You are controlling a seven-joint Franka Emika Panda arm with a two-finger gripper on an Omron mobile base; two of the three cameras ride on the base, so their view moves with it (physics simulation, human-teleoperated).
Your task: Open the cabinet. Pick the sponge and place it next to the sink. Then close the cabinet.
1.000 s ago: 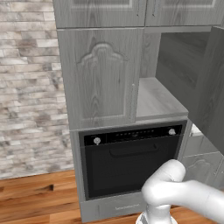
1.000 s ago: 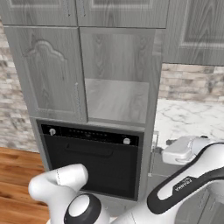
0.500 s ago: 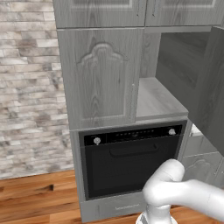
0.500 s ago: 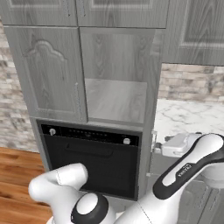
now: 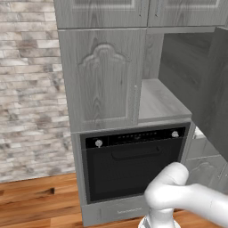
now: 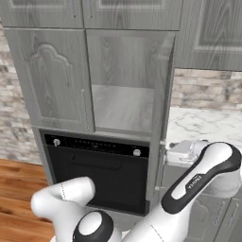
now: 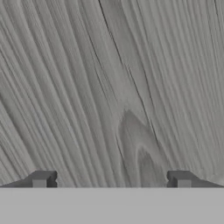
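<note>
The cabinet (image 5: 102,80) has its left door shut, and its right door (image 5: 213,89) stands swung out. Its inner shelf (image 6: 122,108) is bare, and the sponge is out of view. In the hand view my gripper (image 7: 111,179) is open, its dark fingertips (image 7: 41,178) wide apart with nothing between them, facing grey wood grain (image 7: 113,87) at very close range. In the right base view my hand (image 6: 182,152) sits low, just right of the open door's edge (image 6: 166,90). No sink can be made out.
A black built-in oven (image 5: 133,162) sits under the cabinet shelf. A white marble counter (image 6: 203,124) runs to the right below a brick wall (image 6: 208,90). Upper cabinets (image 6: 85,12) hang above. Wooden floor (image 5: 35,200) lies to the left.
My hand has shifted a little to the left toward the open door's edge, and the elbow has risen. The right cabinet door has swung a little toward closed.
</note>
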